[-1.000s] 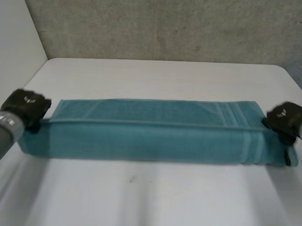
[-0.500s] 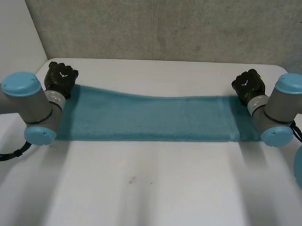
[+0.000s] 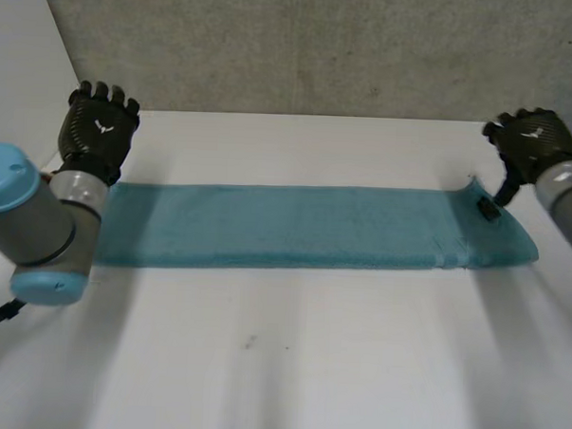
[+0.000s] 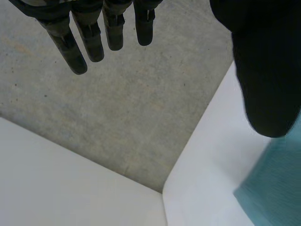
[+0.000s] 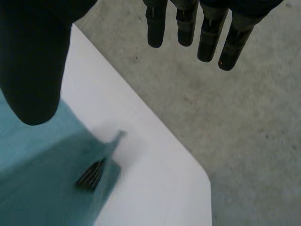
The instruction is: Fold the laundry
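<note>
While the left arm [image 3: 39, 223] sits nearest at the tabletop's left edge, the teal towel [image 3: 295, 224] lies a bit past the middle of the white table [image 3: 279, 366], folded into a long narrow strip running from the left edge nearly to the right edge. Near its right end there's a small dark label [image 3: 488, 208], and the far right corner of the cloth pokes up a little. Further back, the left hand [image 3: 98, 130] hangs over the far left corner, fingers straight, holding nothing. Same deal for the right hand [image 3: 531, 144] over the far right corner: fingers loose, nothing in it. Grey wall [image 3: 322, 45] behind it all.
</note>
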`<state>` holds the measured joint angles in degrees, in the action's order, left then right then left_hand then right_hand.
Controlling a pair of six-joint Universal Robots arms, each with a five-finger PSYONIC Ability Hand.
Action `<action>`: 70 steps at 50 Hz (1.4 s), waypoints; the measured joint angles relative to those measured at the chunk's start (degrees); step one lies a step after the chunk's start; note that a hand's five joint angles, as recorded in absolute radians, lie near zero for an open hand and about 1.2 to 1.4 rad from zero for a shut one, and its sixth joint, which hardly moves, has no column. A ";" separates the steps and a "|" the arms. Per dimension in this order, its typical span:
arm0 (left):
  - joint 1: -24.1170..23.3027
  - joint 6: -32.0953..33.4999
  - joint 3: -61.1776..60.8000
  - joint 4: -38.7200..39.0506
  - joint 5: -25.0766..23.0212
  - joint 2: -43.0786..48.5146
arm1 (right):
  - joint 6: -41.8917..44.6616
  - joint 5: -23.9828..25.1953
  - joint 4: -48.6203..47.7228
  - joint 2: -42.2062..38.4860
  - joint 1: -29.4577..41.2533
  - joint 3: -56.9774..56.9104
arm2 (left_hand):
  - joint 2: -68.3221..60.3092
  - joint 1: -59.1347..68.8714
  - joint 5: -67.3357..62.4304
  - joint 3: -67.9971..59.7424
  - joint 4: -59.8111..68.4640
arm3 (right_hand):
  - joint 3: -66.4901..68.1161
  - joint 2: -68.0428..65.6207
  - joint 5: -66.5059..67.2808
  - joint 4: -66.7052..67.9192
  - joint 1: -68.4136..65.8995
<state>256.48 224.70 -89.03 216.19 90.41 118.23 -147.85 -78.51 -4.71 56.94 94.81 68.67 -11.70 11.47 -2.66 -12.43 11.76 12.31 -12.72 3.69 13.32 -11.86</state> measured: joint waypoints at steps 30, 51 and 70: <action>1.93 -14.05 -13.42 -9.39 -0.20 -11.09 | 0.93 10.06 0.79 -3.46 -10.71 9.79 | 0.00 0.00 0.00 0.00 0.00 | 26.29 -25.91 23.33 25.23 -21.16; 2.72 -22.05 -13.45 -10.81 -0.21 -11.19 | 1.16 13.28 0.50 -11.99 -13.25 4.85 | 0.00 0.00 0.00 0.00 0.00 | 53.95 -53.82 50.36 53.23 -41.85; 2.71 -22.03 -14.01 -10.81 0.00 -15.13 | 12.77 2.75 -1.06 -8.67 -24.84 0.69 | 0.00 0.00 0.00 0.00 0.00 | 55.40 -54.75 52.02 54.93 -42.45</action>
<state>259.19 202.67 -103.04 205.38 90.42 103.10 -135.07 -75.76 -5.76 48.27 69.97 69.36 -11.70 11.47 -2.66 -12.43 11.76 67.71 -67.48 55.70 68.25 -54.31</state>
